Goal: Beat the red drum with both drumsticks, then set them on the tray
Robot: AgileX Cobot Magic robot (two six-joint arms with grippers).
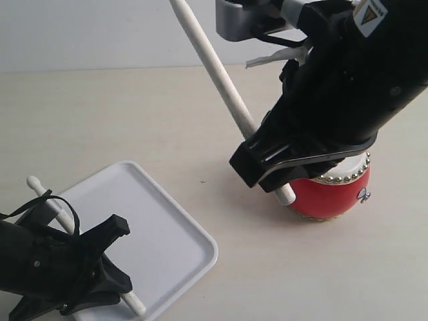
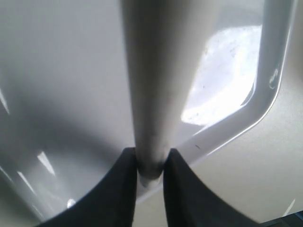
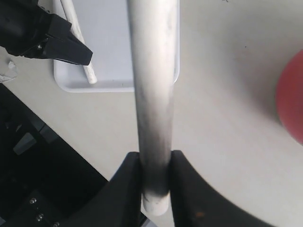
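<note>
Left tool squeezes one drumstick, right tool the other drumstick. Dropped too high, one could bounce off the tray.

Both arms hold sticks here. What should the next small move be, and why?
Probably open the left gripper to lay its drumstick down, since that stick hangs close over the tray. The right gripper grips the other drumstick, tilted beside the red drum, and could follow.
</note>
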